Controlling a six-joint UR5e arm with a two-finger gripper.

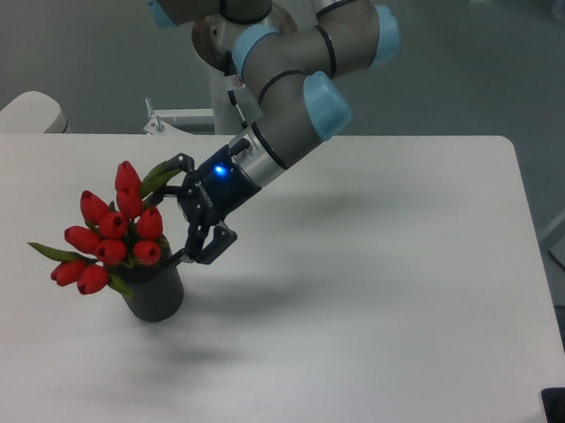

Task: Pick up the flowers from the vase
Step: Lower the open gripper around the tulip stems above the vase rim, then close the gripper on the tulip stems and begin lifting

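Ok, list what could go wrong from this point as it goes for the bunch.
1. The open hand sits right at the flowers, with one finger near the leaves and the other near the vase rim; closing may catch only leaves or crush buds.
2. The vase is small and the bunch leans left, so a sideways nudge or a snagged lift could tip it.

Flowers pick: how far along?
Done: the black two-finger gripper is at the bunch of red tulips with green leaves, jaws open beside the stems. In hand: nothing gripped; the bunch sits in the dark grey ribbed cylinder vase. Left: close, then lift out.
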